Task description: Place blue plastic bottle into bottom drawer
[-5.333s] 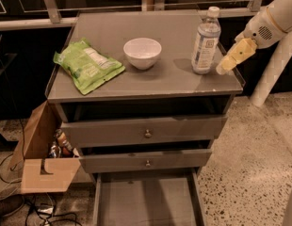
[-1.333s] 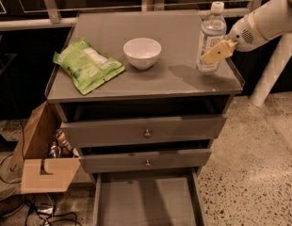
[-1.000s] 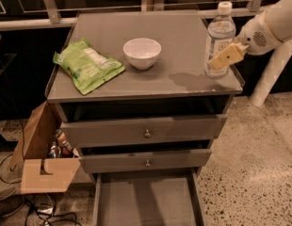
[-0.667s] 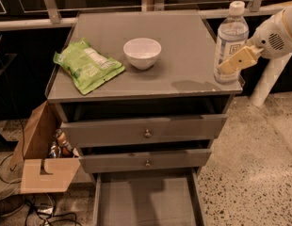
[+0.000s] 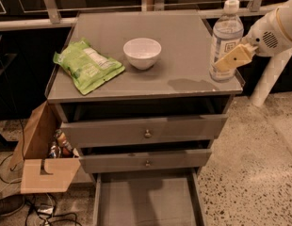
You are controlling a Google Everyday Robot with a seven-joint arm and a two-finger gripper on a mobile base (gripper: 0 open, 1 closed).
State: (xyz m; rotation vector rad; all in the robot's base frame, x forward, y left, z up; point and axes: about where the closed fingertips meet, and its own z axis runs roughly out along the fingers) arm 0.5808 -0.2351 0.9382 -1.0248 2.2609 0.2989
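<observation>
The blue plastic bottle (image 5: 226, 32), clear with a white cap and a label, stands upright over the right front corner of the grey cabinet top (image 5: 183, 36). Its shadow falls to its left. My gripper (image 5: 223, 61) comes in from the right on a white arm and is shut on the bottle's lower half, with a tan finger (image 5: 233, 57) across its front. The bottom drawer (image 5: 146, 199) is pulled open below, a flat grey tray with nothing showing in it.
A white bowl (image 5: 142, 52) and a green snack bag (image 5: 87, 66) lie on the cabinet top. Two upper drawers with brass knobs (image 5: 147, 133) stand slightly open. A cardboard box (image 5: 40, 159) and cables sit at the left. A white post (image 5: 273, 74) stands at the right.
My gripper closed on the bottle and carried it rightward, from the middle right of the top to its right front corner. The bowl, the bag and the drawers have not moved.
</observation>
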